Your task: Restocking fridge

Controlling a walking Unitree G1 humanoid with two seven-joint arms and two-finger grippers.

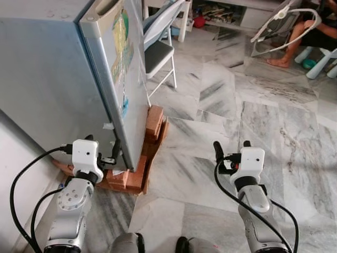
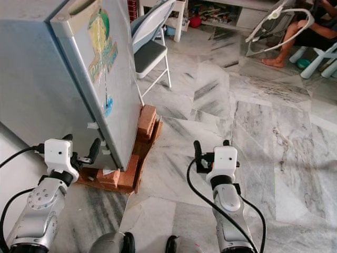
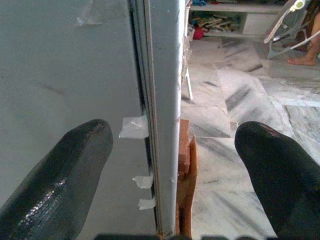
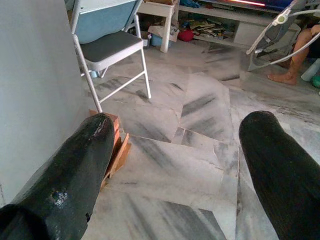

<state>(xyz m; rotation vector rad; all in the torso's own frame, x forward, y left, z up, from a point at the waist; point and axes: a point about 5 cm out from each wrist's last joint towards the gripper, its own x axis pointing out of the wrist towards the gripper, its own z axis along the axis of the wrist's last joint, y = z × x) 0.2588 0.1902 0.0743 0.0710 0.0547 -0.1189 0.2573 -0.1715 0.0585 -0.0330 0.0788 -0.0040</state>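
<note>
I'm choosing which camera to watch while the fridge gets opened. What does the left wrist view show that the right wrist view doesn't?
Left wrist view: the closed fridge door's edge lined up between the open left gripper's fingers, the seam beside it and bits of white tape on the fridge side.

Right wrist view: most of the folding chair and open marble floor between the open right gripper's fingers.

Both: the bricks under the fridge, the far shelf and a person's leg.
</note>
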